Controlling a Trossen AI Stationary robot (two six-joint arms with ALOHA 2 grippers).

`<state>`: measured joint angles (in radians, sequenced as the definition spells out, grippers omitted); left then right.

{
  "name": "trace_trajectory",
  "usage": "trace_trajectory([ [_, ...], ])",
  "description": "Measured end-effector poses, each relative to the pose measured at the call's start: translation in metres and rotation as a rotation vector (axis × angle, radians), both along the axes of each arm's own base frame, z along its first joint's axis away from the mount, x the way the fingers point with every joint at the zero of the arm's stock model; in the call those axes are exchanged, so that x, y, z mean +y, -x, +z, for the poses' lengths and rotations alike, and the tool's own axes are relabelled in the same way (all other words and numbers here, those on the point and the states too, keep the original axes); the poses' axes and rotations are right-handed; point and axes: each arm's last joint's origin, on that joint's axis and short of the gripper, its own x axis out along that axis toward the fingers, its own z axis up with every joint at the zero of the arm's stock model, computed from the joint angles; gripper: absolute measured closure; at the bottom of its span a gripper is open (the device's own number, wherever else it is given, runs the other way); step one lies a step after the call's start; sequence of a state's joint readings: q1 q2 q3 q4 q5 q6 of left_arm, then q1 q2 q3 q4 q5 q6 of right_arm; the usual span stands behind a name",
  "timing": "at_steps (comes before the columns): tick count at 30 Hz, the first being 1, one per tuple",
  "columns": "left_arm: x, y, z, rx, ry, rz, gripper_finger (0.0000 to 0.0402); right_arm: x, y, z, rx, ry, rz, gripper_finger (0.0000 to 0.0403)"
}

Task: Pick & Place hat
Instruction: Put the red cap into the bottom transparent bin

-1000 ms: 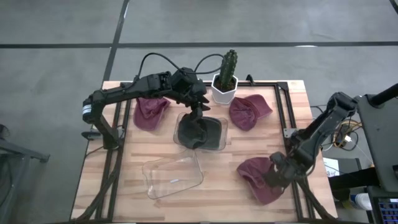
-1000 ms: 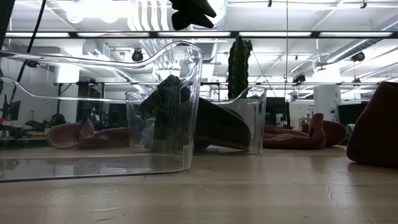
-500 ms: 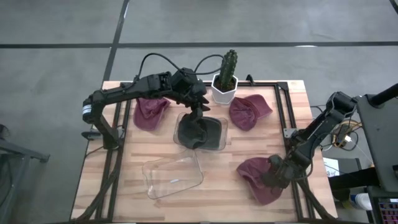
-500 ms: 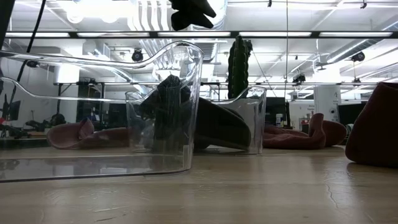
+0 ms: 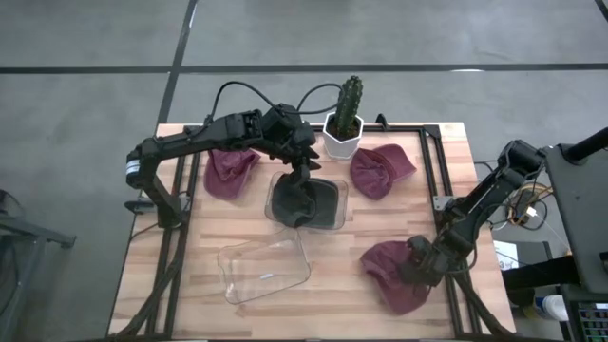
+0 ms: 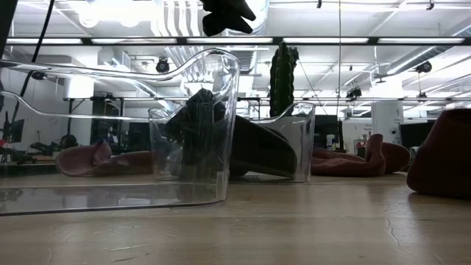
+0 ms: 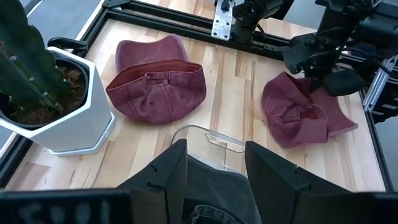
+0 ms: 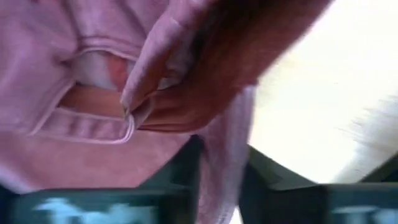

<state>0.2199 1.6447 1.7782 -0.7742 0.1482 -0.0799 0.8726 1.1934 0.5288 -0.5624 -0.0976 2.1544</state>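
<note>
left claw (image 5: 302, 169): fingers spread, hanging right over the dark hat (image 5: 302, 204)
right claw (image 5: 424, 266): pinching the maroon hat (image 5: 391, 274), crumpled on the surface (image 5: 351, 275) well off from the cactus pot (image 5: 343, 136)
bin (image 5: 306, 199): clear, holds the dark hat, just in front of the cactus pot
second bin (image 5: 263, 268): clear, further out

A crumpled maroon hat (image 5: 394, 274) lies at the table's front right corner.
</note>
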Motion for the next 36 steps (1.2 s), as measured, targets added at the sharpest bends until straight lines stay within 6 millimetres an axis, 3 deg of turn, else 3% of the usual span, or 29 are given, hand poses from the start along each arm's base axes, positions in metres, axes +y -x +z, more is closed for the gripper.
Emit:
trace_trajectory([
  [3,0.000,0.000,0.000,-0.005,0.004,0.004,0.0248,0.001,-0.002,0.004,-0.034,0.001,0.006,0.0382],
  [9,0.000,0.000,0.006,-0.032,0.023,0.020,0.0248,0.005,-0.008,0.014,-0.113,0.029,0.053,0.0391],
  [20,-0.003,0.012,0.028,-0.138,0.016,0.028,0.0248,0.007,-0.028,0.063,-0.297,0.169,0.252,0.0392],
  [28,-0.010,0.043,0.063,-0.272,0.031,0.048,0.0248,0.001,-0.051,0.112,-0.505,0.310,0.443,0.0391],
  [36,-0.020,0.091,0.101,-0.431,0.034,0.060,0.0248,-0.030,-0.084,0.162,-0.683,0.490,0.631,0.0391],
])
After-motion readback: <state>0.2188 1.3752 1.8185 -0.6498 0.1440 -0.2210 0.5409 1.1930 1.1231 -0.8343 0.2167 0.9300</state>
